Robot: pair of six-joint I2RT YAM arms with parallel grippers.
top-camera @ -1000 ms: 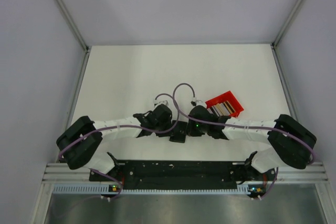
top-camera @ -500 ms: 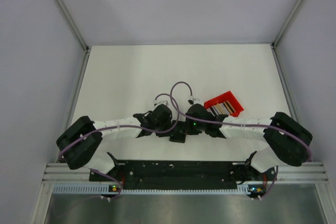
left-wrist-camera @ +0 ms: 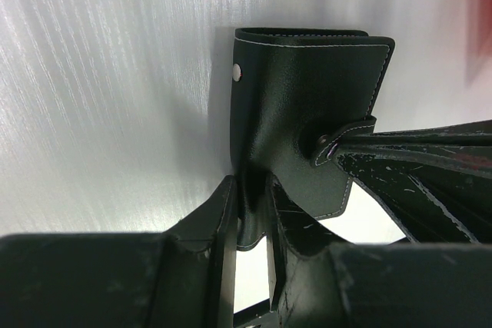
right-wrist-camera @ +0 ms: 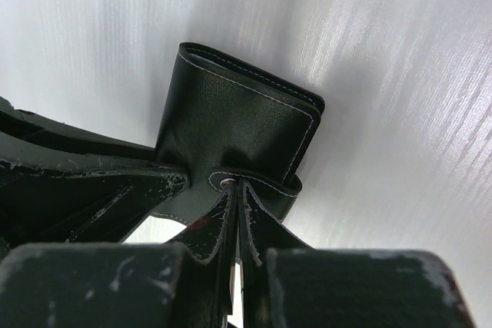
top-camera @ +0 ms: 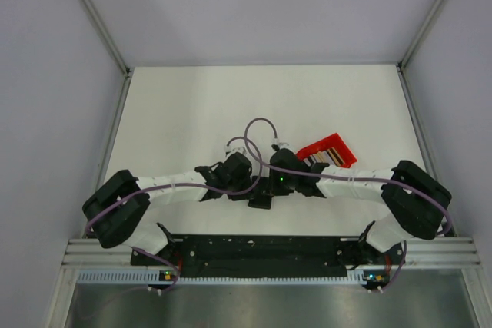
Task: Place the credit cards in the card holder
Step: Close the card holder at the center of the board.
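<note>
The black card holder (left-wrist-camera: 307, 97) is folded shut and held between my two grippers, just above the white table. My left gripper (left-wrist-camera: 250, 186) is shut on its lower edge. My right gripper (right-wrist-camera: 237, 186) is shut on the holder's stitched strap tab (right-wrist-camera: 257, 182), by its snap. The holder also shows in the right wrist view (right-wrist-camera: 231, 113). In the top view both grippers meet at the holder (top-camera: 261, 199), the left gripper (top-camera: 250, 187) from the left and the right gripper (top-camera: 275, 184) from the right. The credit cards (top-camera: 324, 158) lie in the red tray, partly hidden by the right arm.
The red shallow tray (top-camera: 332, 145) sits just behind the right forearm, right of centre. The right gripper's fingers (left-wrist-camera: 419, 167) cross the left wrist view; the left gripper's fingers (right-wrist-camera: 77, 163) cross the right wrist view. White walls enclose the table (top-camera: 192, 113).
The right arm has swung left, bringing its gripper up against the card holder. The left arm and the holder have stayed in place.
</note>
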